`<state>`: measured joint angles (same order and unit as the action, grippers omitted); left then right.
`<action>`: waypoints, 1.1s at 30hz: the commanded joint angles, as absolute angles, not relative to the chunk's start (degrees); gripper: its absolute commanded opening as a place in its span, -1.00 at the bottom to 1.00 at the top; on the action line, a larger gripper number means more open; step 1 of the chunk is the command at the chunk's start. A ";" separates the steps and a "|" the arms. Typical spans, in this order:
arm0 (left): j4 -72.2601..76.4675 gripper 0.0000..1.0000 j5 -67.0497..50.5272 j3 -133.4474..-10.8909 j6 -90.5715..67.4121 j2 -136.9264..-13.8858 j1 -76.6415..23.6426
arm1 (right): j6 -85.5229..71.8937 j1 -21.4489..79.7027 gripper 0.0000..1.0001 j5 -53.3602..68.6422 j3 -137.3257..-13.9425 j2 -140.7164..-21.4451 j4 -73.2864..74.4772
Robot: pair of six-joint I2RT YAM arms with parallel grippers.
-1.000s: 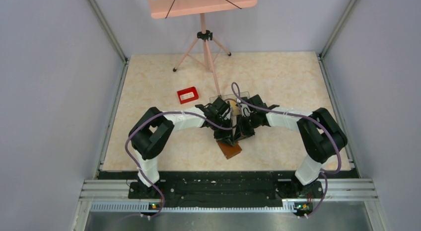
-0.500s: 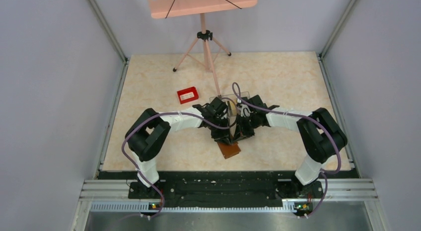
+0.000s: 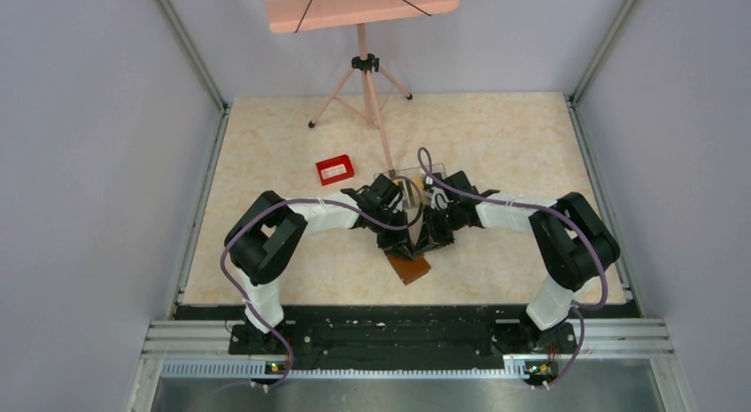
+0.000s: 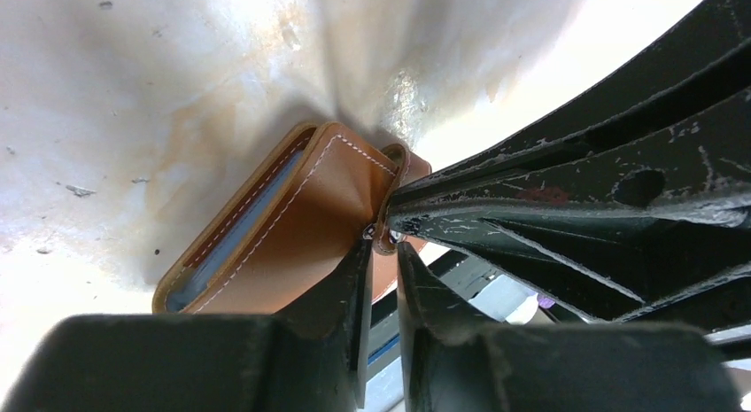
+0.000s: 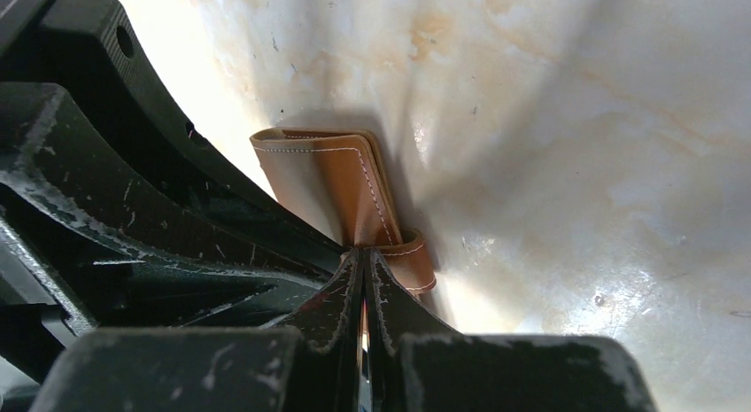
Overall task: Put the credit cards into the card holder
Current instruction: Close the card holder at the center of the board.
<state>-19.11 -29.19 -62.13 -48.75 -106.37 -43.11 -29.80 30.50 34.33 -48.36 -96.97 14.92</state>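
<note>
The brown leather card holder [image 3: 409, 268] lies near the front middle of the table, partly under both grippers. In the left wrist view the card holder [image 4: 292, 226] stands folded, with the blue edge of a credit card [image 4: 232, 239] showing in a slot. My left gripper [image 4: 383, 245] is shut on its small leather strap. My right gripper [image 5: 363, 255] is shut on a leather flap of the card holder [image 5: 323, 177], next to the strap loop [image 5: 413, 261]. The two grippers [image 3: 413, 239] meet tip to tip. Other cards are hidden.
A clear plastic box [image 3: 409, 176] stands just behind the grippers. A small red tray [image 3: 335, 170] sits at the back left. A pink tripod stand [image 3: 365, 84] rises at the back middle. Grey walls close in the table on both sides.
The left arm's elbow has shifted slightly left. The card holder stays in the same place.
</note>
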 commanded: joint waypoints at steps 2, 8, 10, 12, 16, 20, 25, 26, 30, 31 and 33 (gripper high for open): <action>-17.01 -0.77 -28.64 -62.82 -48.73 -108.96 -43.51 | -30.75 30.54 -1.00 35.32 -47.51 -97.30 13.26; -19.41 -1.00 -26.28 -64.10 -46.99 -107.78 -43.51 | -30.94 30.28 -1.00 35.49 -47.54 -96.16 13.27; -19.38 -1.00 -26.07 -64.04 -46.86 -106.83 -43.51 | -30.97 30.04 -1.00 35.65 -47.67 -95.42 13.27; -19.27 -1.00 -26.02 -63.99 -46.83 -105.73 -43.51 | -31.02 29.89 -1.00 35.68 -47.97 -94.44 13.27; -19.67 -1.00 -26.44 -64.19 -45.99 -104.58 -43.51 | -31.19 29.28 -1.00 35.28 -48.49 -92.42 13.27; -20.94 -1.00 -26.42 -64.20 -44.94 -103.83 -43.51 | -31.27 28.19 -1.00 34.44 -48.78 -91.02 13.36; -23.55 -1.00 -25.98 -65.11 -42.83 -102.76 -43.51 | -29.75 27.21 -1.00 31.65 -48.95 -91.00 15.44; -24.05 -1.00 -25.87 -65.34 -42.44 -102.53 -43.51 | -29.13 27.22 -1.00 30.92 -49.03 -91.39 16.19; -24.18 -1.00 -26.00 -64.79 -41.76 -101.16 -43.51 | -27.77 27.20 -1.00 29.76 -48.80 -93.90 17.22; -24.29 -1.00 -26.19 -64.71 -41.64 -100.90 -43.51 | -27.70 27.21 -1.00 30.18 -48.68 -94.75 17.15; -24.40 -1.00 -26.25 -64.56 -41.32 -100.52 -43.51 | -27.55 27.17 -1.00 31.45 -48.62 -96.27 17.00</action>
<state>-23.79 -26.50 -63.44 -43.22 -104.25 -43.29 -29.23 27.55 31.16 -48.01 -93.56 16.34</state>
